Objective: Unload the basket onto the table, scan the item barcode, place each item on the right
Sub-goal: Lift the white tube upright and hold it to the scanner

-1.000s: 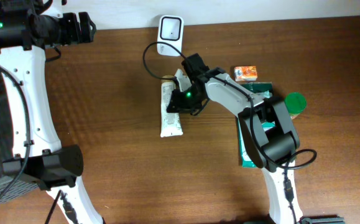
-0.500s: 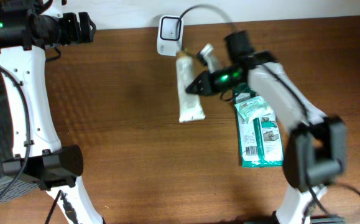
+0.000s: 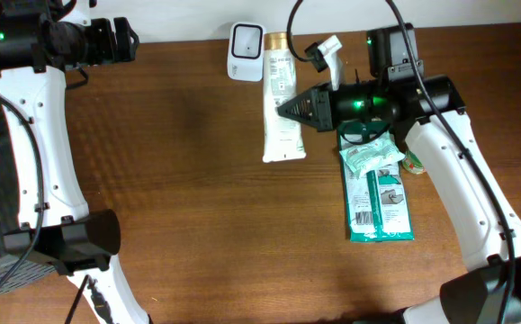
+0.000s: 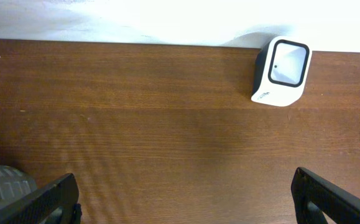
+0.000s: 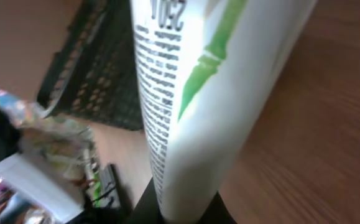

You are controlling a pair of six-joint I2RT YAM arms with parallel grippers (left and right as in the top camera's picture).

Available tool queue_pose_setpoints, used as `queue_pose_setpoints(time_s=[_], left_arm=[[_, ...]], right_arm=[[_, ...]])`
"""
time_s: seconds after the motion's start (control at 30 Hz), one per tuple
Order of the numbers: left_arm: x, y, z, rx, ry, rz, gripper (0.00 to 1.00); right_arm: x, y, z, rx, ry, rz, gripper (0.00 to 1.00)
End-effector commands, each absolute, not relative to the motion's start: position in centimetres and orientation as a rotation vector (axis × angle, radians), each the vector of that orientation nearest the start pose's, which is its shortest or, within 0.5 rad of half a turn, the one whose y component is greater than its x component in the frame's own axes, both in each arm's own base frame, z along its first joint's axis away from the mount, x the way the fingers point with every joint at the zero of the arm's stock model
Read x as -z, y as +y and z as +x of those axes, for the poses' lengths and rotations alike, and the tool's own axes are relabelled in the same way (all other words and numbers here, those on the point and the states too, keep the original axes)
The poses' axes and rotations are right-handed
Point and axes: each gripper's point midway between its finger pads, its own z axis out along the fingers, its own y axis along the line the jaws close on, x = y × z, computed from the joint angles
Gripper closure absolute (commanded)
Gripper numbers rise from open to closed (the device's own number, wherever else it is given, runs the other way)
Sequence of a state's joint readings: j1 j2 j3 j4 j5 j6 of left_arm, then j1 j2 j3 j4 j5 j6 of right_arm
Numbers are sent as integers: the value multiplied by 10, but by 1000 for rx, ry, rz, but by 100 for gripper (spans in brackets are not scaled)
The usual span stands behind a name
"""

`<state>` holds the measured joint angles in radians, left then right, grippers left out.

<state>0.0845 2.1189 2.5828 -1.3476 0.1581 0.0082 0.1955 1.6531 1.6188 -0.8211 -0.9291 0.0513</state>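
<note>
My right tool (image 3: 287, 110) is clamped on the white tube (image 3: 282, 139), held at top centre of the overhead frame, just right of the scanner (image 3: 246, 49) — the presenting step. Next, I judge, the barcode must face its window. My left tool (image 3: 129, 40) gapes empty, upper left.
</note>
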Motion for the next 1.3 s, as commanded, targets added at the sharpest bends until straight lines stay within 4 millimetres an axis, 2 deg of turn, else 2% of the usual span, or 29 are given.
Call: queue_pose_setpoints(time_s=[0.0, 0.13, 0.2, 0.27, 0.33, 0.4, 0.6, 0.7, 0.8, 1.03, 1.27], left_arm=[[-320, 16, 505, 156, 2428, -8, 1], [-320, 16, 505, 157, 2428, -8, 1], [-320, 16, 505, 156, 2428, -8, 1], [-320, 16, 505, 156, 2428, -8, 1], [-320, 16, 505, 156, 2428, -8, 1], [-320, 16, 505, 156, 2428, -8, 1], [-320, 16, 505, 156, 2428, -9, 1], [-320, 16, 505, 157, 2428, -8, 1], [-320, 16, 505, 156, 2428, -8, 1], [-320, 16, 505, 156, 2428, -8, 1], [-320, 16, 505, 156, 2428, -8, 1]], right_arm=[[-330, 202, 399, -897, 2215, -481, 96], [-345, 186, 461, -318, 2157, -410, 96], [-344, 183, 498, -29, 2064, -419, 96], [-335, 181, 525, 192, 2001, -427, 96], [-317, 183, 555, 412, 1934, -490, 96], [-287, 189, 583, 575, 1879, -606, 96], [-213, 198, 633, 868, 1761, -781, 96], [-183, 197, 647, 983, 1716, -811, 96], [-165, 199, 650, 988, 1722, -832, 96], [-164, 200, 649, 987, 1722, -835, 96], [-164, 212, 645, 972, 1713, -846, 96]])
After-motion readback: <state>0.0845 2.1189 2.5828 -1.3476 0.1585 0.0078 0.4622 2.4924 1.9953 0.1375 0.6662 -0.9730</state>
